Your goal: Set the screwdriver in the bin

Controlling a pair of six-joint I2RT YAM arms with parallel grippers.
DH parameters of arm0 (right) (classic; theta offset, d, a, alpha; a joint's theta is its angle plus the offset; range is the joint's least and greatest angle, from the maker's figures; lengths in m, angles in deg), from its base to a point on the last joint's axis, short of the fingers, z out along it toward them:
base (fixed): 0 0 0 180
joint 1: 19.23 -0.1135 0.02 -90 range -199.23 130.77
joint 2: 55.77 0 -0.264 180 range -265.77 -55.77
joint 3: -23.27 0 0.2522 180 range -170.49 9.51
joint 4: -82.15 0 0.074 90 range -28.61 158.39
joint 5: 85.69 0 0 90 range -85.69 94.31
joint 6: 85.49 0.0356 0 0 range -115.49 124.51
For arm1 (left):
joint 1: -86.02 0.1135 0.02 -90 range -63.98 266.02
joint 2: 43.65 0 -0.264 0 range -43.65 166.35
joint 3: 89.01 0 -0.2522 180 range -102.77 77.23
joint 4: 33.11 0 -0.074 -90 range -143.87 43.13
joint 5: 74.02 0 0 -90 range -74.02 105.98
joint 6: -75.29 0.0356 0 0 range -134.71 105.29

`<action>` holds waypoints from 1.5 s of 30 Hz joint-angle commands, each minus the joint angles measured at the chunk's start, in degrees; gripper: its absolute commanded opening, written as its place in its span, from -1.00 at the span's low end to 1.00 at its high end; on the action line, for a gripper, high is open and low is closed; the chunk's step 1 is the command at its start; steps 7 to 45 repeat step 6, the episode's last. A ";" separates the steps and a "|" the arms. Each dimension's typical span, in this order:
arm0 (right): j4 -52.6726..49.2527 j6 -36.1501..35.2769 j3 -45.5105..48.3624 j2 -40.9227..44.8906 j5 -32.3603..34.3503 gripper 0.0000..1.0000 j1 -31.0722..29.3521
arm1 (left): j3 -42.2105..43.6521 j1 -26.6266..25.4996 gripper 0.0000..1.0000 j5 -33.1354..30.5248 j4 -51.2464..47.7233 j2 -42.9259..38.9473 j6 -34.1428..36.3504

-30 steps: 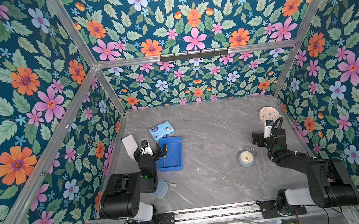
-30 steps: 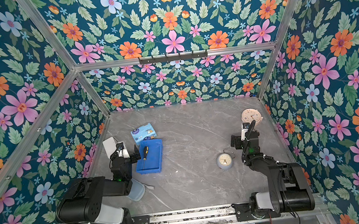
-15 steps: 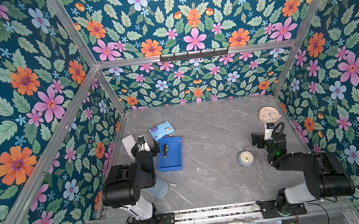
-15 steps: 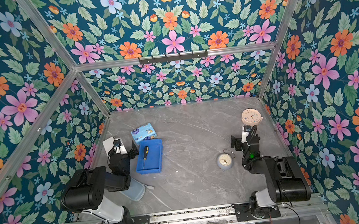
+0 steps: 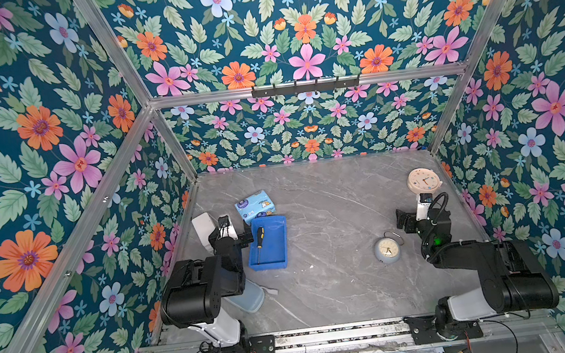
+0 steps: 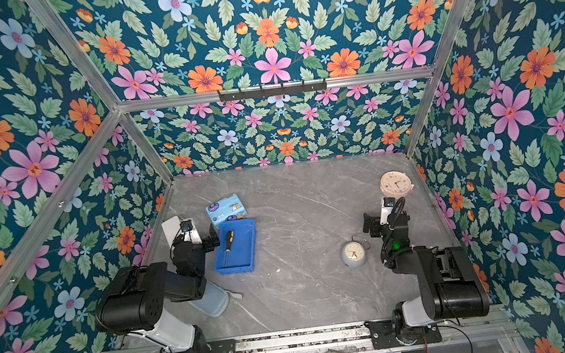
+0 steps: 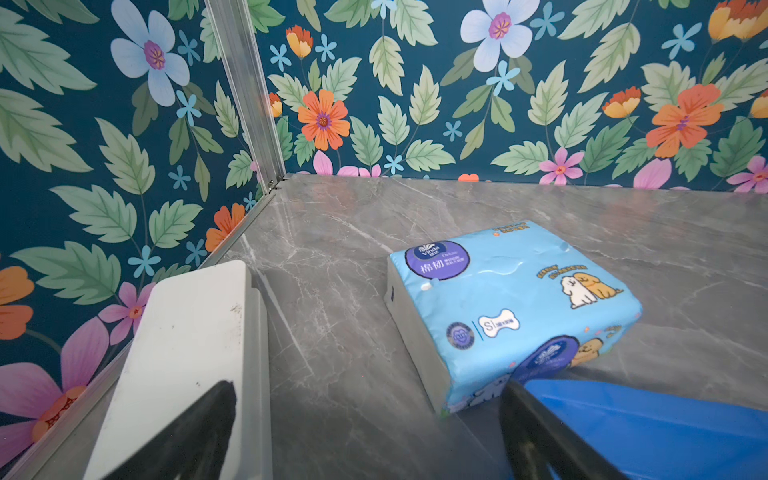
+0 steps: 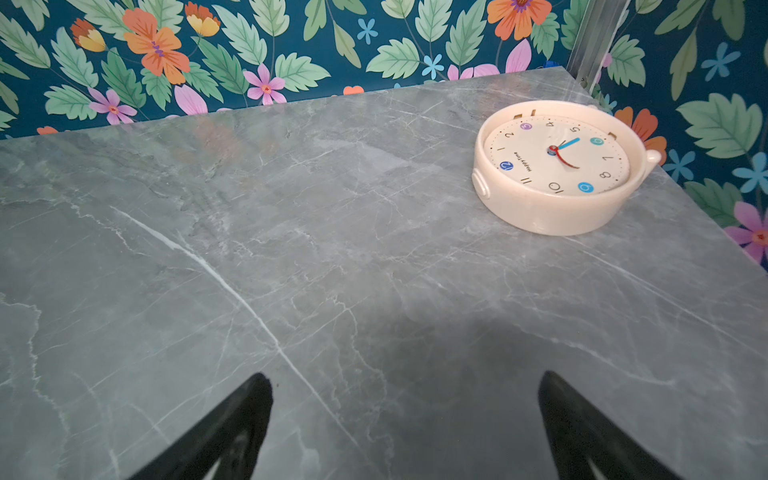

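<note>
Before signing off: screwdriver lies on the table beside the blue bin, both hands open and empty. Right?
No: both top views show the screwdriver inside the bin, not beside it. The left hand and right hand are open and empty.

You see a bright blue bin (image 5: 269,265) on a grey, white-veined marble table (image 5: 332,215); the screwdriver (image 5: 259,245) inside it has a black-and-yellow handle and dark shaft. Beyond the bin, the tissue pack (image 5: 254,206) is pale blue with cartoon dogs; left of the bin, a plain white box (image 5: 203,226); well right of it, a cream clock (image 5: 423,180) and a grey-blue clock (image 5: 387,250).
</note>
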 commanded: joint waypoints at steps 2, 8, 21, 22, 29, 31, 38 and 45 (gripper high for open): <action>2.09 0.44 -0.11 0.06 -0.18 0.99 -0.01 | -0.38 0.04 1.00 0.38 -0.42 0.09 -0.07; 2.10 0.44 -0.12 0.06 -0.22 0.99 -0.02 | -0.26 0.04 1.00 0.37 -0.25 0.06 -0.10; 2.10 0.44 -0.12 0.06 -0.22 0.99 -0.02 | -0.26 0.04 1.00 0.37 -0.25 0.06 -0.10; 2.10 0.44 -0.12 0.06 -0.22 0.99 -0.02 | -0.26 0.04 1.00 0.37 -0.25 0.06 -0.10; 2.10 0.44 -0.12 0.06 -0.22 0.99 -0.02 | -0.26 0.04 1.00 0.37 -0.25 0.06 -0.10; 2.10 0.44 -0.12 0.06 -0.22 0.99 -0.02 | -0.26 0.04 1.00 0.37 -0.25 0.06 -0.10; 2.10 0.44 -0.12 0.06 -0.22 0.99 -0.02 | -0.26 0.04 1.00 0.37 -0.25 0.06 -0.10; 2.10 0.44 -0.12 0.06 -0.22 0.99 -0.02 | -0.26 0.04 1.00 0.37 -0.25 0.06 -0.10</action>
